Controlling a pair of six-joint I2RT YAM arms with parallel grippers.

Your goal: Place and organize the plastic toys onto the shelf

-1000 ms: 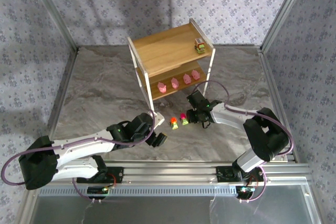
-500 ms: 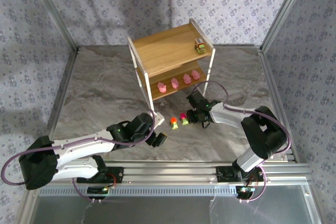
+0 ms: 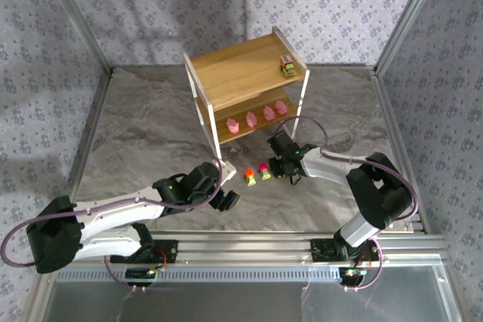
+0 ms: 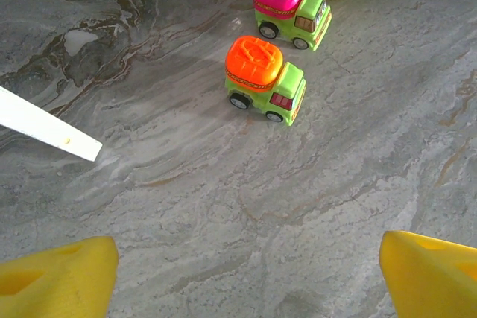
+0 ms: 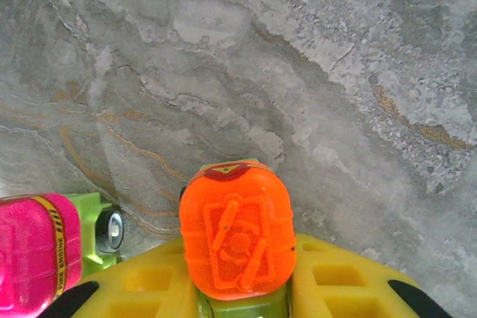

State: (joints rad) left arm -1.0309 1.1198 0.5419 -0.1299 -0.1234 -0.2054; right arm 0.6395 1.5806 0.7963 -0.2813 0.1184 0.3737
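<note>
Grey tabletop (image 3: 151,126) | shelf (image 3: 226,73) holds four pink figures (image 3: 256,117) plus one truck (image 3: 287,66) | two loose trucks (image 4: 266,80) left | my right tool (image 5: 242,288) clamps third truck (image 5: 237,236) | left tool (image 4: 246,273) wide, empty

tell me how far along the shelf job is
Done: four pink figures sit on the shelf lower tier, one truck on top. In hand: the right gripper holds an orange truck between its fingers. Left: the magenta truck and a second orange truck on the table, with the left gripper open near them.
</note>
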